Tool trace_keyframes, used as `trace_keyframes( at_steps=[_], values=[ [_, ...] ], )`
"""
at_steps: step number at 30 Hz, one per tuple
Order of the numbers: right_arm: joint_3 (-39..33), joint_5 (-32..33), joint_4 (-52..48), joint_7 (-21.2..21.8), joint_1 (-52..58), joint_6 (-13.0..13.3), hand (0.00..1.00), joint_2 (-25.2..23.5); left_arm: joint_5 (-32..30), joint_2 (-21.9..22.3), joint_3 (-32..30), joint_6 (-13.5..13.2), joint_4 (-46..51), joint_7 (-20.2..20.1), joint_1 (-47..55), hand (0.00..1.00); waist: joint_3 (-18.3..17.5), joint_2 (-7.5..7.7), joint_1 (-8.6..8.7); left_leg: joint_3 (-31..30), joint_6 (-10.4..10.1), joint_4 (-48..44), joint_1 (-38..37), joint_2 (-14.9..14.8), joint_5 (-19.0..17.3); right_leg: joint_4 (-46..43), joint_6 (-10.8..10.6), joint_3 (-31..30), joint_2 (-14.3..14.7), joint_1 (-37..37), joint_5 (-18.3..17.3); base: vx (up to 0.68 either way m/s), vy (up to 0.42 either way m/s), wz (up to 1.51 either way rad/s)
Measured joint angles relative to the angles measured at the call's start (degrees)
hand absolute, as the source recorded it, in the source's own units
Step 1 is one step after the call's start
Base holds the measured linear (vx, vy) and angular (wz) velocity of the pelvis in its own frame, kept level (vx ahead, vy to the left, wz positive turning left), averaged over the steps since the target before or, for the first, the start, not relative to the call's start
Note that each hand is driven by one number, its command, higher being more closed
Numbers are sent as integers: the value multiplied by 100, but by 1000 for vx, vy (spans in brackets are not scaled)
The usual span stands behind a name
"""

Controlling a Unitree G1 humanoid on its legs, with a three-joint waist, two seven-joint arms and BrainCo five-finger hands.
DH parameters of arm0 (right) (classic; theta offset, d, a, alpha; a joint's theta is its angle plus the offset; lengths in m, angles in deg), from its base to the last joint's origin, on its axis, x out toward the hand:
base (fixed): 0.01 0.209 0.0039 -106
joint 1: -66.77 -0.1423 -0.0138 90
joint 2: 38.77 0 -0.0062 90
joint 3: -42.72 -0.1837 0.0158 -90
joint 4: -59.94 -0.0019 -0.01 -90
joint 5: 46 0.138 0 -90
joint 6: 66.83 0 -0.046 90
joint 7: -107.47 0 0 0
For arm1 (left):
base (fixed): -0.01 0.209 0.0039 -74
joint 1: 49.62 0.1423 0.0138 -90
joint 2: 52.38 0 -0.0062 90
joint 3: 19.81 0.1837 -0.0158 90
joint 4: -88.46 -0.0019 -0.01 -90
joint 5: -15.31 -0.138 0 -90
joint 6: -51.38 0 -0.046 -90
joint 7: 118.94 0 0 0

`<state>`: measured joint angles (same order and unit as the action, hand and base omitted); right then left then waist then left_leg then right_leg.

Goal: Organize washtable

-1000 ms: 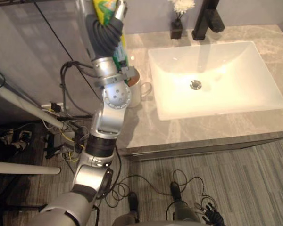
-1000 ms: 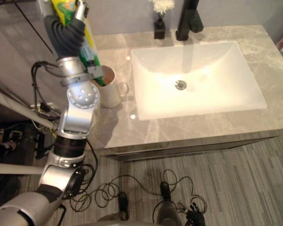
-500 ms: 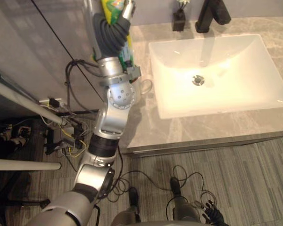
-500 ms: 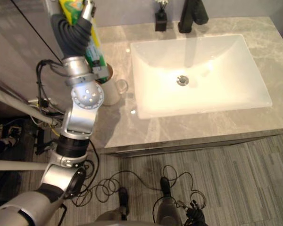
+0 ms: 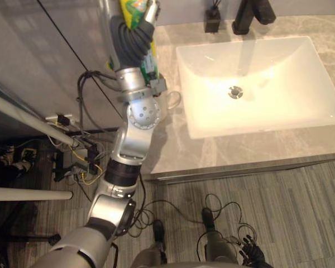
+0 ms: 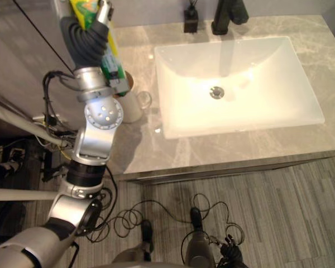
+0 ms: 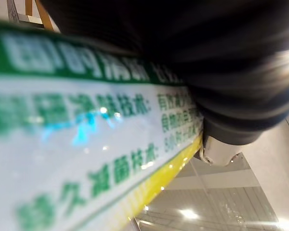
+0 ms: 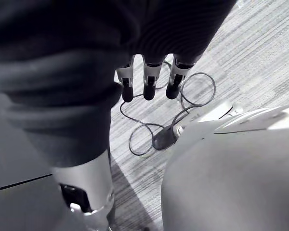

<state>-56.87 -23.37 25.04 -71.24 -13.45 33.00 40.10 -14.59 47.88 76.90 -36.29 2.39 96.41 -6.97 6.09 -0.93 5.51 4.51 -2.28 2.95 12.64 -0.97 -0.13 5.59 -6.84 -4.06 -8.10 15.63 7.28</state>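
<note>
- Left hand (image 6: 88, 34): raised at the counter's left end, fingers clamped round a toothpaste tube (image 6: 114, 62) in green, white and yellow, held nearly upright.
- Tube's lower end: close over the mouth of a white mug (image 6: 132, 106). Whether it is already inside the rim cannot be told, since the arm covers that spot.
- Right hand (image 8: 149, 79): hangs low over the floor, fingers straight and apart, holding nothing.
- Step in hand, as judged: standing the tube in the mug. To do it well, the tube should be vertical and centred over the opening. It should be lowered until it bears on the mug's bottom or wall, and released only then. A sideways push could tip the mug.
- Counter (image 5: 176, 152): grey veined stone carrying 1 white rectangular sink (image 5: 196, 78), with a black faucet (image 5: 251, 14) and a small black vase (image 5: 213, 23) behind it.
- Room: grey wall (image 5: 181, 8) at the back, striped grey floor (image 5: 279, 212) in front.
</note>
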Motion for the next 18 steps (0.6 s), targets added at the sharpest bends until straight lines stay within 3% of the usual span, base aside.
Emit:
trace_keyframes(
  at_steps=[18],
  values=[
    [57, 53, -22, -1, -67, 41, 0, -8, 1, 119, 62, 1, -6, 2, 22, 100, 48, 7, -8, -40, 50, -100, 102, 4, -32, -1, 15, 2, -5, 50, 15, 28, 2, 0]
  ],
)
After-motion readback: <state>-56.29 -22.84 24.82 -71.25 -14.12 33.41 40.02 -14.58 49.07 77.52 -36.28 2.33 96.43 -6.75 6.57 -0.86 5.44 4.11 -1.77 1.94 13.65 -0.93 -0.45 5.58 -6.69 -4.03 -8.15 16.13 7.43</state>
